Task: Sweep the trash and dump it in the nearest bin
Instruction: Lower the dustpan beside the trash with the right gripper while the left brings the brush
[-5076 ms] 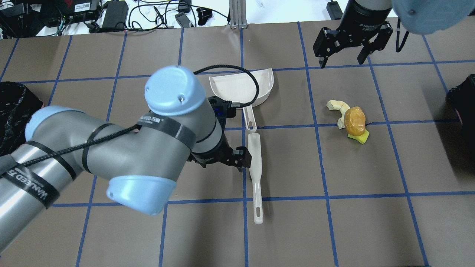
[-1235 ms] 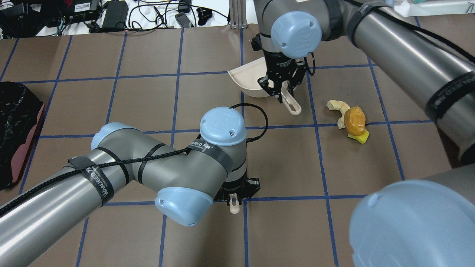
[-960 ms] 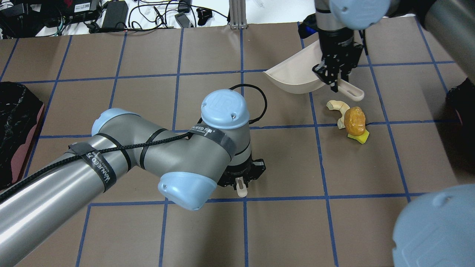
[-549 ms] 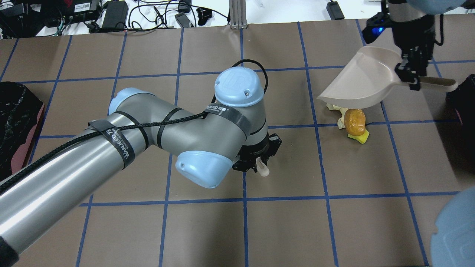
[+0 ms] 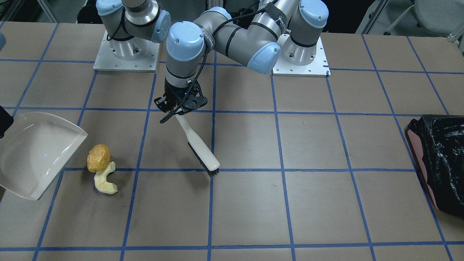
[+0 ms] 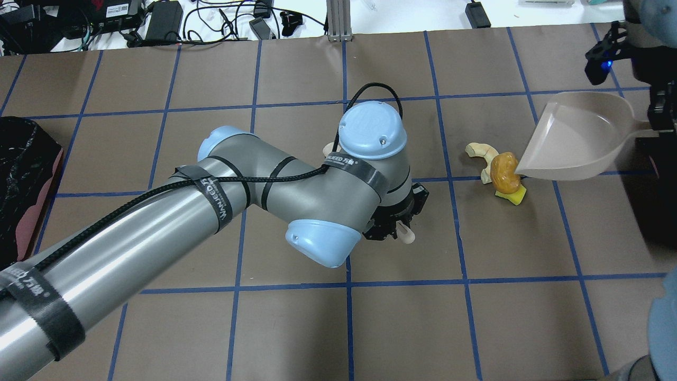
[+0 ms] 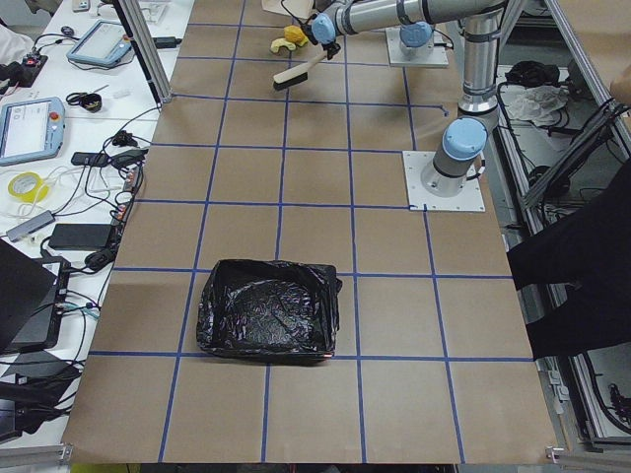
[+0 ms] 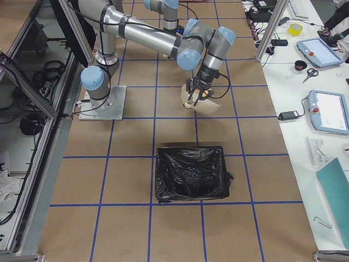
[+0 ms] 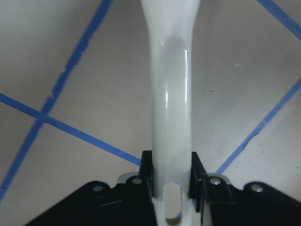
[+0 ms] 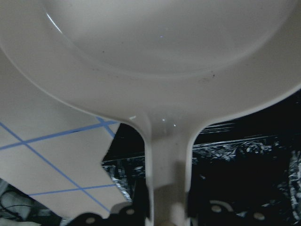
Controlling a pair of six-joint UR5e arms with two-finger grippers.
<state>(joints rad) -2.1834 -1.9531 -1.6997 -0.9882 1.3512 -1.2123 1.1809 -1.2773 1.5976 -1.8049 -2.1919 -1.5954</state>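
While the trash (image 6: 502, 174) lies in a tight cluster on the table (image 6: 296, 328), neither tool touches it. The orange lump (image 5: 98, 157) leans on the cream piece (image 5: 106, 181) and sits over the sponge (image 6: 512, 197). The right gripper (image 10: 167, 202) is clamped on the handle of the dustpan (image 6: 582, 137). The pan is tilted, its lip just beside the lump; whether the lip meets the table cannot be told. The left gripper (image 9: 171, 176) is closed tight on the end of the brush (image 5: 199, 148). Its bristles point down, well apart from the trash on the side away from the pan.

Likely risks:
- If the lip rides high, the sponge and cream piece may slide under it.
- The round lump may roll past the pan's side.
- A hard stroke may twist the brush in its end grip.
- Tipping early may spill short of the bin (image 8: 191, 172).
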